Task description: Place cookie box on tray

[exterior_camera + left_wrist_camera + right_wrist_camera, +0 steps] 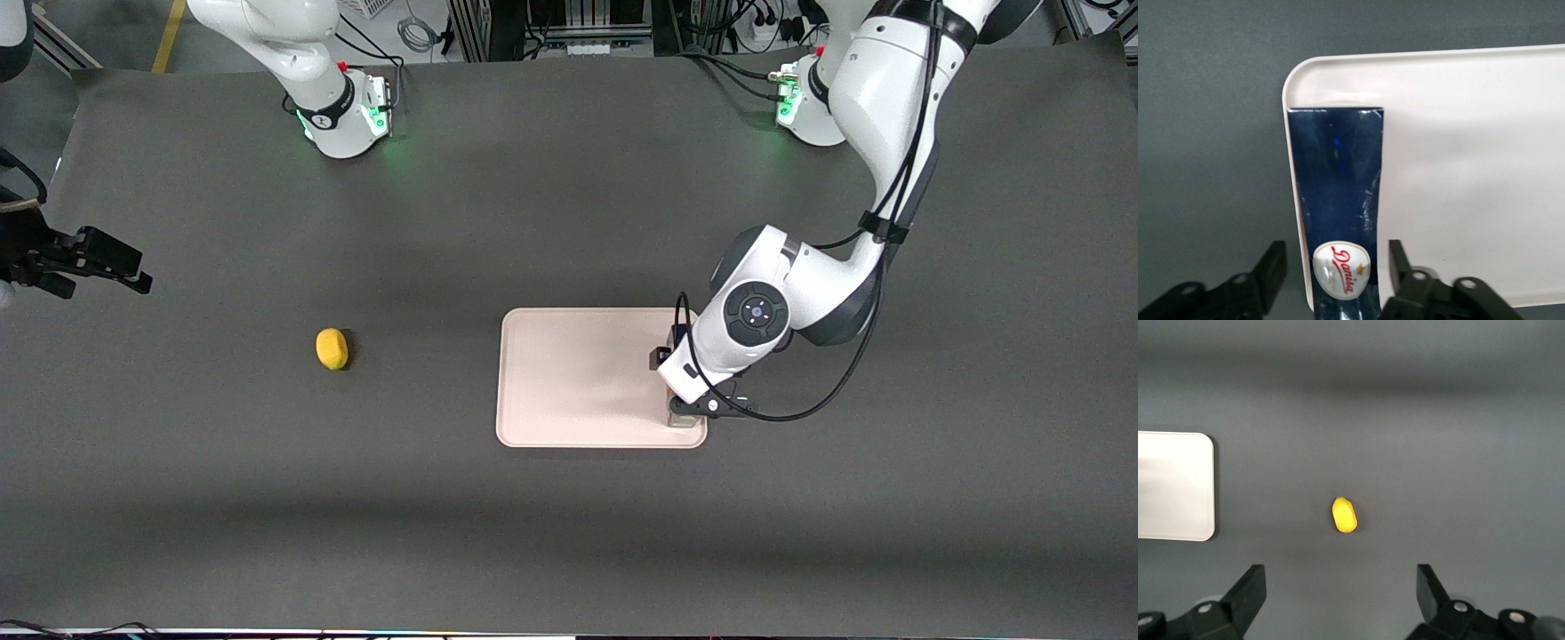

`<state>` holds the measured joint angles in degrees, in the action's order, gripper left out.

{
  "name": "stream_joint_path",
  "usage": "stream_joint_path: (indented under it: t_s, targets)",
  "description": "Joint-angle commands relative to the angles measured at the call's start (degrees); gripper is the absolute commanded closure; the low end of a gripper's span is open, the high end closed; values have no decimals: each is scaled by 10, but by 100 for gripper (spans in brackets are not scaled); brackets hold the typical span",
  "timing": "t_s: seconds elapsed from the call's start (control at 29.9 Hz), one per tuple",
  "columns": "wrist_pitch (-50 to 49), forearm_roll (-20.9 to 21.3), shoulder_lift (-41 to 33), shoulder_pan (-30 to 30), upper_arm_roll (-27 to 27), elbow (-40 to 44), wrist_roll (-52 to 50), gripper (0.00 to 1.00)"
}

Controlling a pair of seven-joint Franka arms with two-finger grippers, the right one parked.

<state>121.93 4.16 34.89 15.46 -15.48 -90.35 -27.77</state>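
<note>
The cookie box (1335,220) lies flat on the tray (1471,167), lengthwise against the tray's short rim at the working arm's end of the bench (569,551). Its dark navy face is up, and a white oval logo with red script sits near the end closest to the claw (1338,280).

The claw hangs directly above that end of the box. Its two fingers (1271,267) stand spread on either side of the box, with a visible gap between each finger and the carton; the claw grips nothing.

In the front view, the working arm's wrist covers the tray's far right corner (689,436), so only a sliver of the box shows beneath the claw (683,411) there.

The tray (578,373) is pale pink, with rounded corners and a low rim, and rests near the middle of the bench.

A small yellow lemon-like object (332,348) lies on the bench well apart from the tray, toward the parked arm's end.
</note>
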Motion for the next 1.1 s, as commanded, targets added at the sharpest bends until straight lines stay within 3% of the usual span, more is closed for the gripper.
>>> stream_joint_path:
  t_s: [0.0,0.33,0.53,0.7,1.07]
  targets:
    - [-69,3,0,-1,-2,61,3,0]
    - [-201,-3,-128,-35,-4,69,40,0]
    - [-283,-34,-207,-87,-2,69,111,0]
    - [-332,-34,-251,-144,-1,69,182,0]
    - [-384,-28,-304,-242,0,46,180,0]
